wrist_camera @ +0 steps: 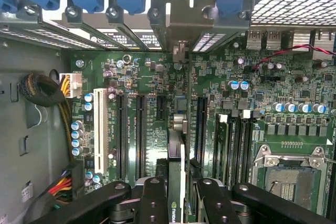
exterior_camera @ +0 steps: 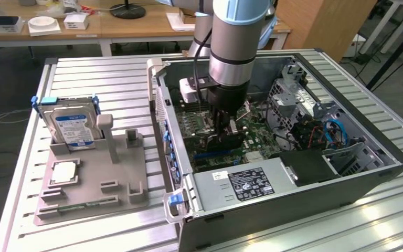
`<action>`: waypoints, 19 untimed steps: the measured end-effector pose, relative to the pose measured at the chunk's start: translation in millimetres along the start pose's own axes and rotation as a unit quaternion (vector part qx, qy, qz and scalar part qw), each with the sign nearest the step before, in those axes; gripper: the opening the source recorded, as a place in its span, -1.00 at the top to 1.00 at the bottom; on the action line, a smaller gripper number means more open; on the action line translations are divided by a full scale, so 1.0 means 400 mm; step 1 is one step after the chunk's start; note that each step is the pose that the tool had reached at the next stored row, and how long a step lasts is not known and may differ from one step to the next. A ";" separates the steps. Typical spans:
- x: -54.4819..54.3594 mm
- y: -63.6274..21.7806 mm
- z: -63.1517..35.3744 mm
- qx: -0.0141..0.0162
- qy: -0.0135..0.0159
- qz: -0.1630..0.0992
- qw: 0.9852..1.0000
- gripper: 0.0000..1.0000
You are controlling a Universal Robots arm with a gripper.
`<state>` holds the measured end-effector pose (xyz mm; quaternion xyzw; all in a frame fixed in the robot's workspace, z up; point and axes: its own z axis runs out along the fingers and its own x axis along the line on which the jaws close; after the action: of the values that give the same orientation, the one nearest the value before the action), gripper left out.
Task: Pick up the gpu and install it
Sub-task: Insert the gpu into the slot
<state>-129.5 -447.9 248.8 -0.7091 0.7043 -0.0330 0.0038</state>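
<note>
Gpu (exterior_camera: 227, 140) (wrist_camera: 177, 174): black card at centre of the exterior view, inside the open computer case (exterior_camera: 314, 205); jaws pinching it from both sides; poised over the green motherboard (wrist_camera: 147, 77), expansion slots (wrist_camera: 140, 129) just beside.

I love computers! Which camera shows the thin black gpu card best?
The wrist view: the thin black gpu card stands edge-on in the gripper, with the green motherboard and its long slots beside it. The exterior view shows it as a dark shape under the gripper, inside the open grey computer case.

Wooden desks (exterior_camera: 128, 27) behind a slotted metal table (exterior_camera: 96, 79), dark floor (exterior_camera: 2, 89) beneath.
</note>
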 end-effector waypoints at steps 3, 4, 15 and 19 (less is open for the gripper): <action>0.000 0.000 -0.001 0.000 0.000 0.000 1.000 0.47; 0.000 0.000 -0.002 0.000 0.000 0.000 1.000 0.47; -0.001 0.000 0.003 0.002 0.000 -0.001 1.000 0.47; -0.001 0.000 0.003 0.002 0.000 -0.001 1.000 0.47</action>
<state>-129.6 -447.7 247.6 -0.7096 0.7038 -0.0344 0.0052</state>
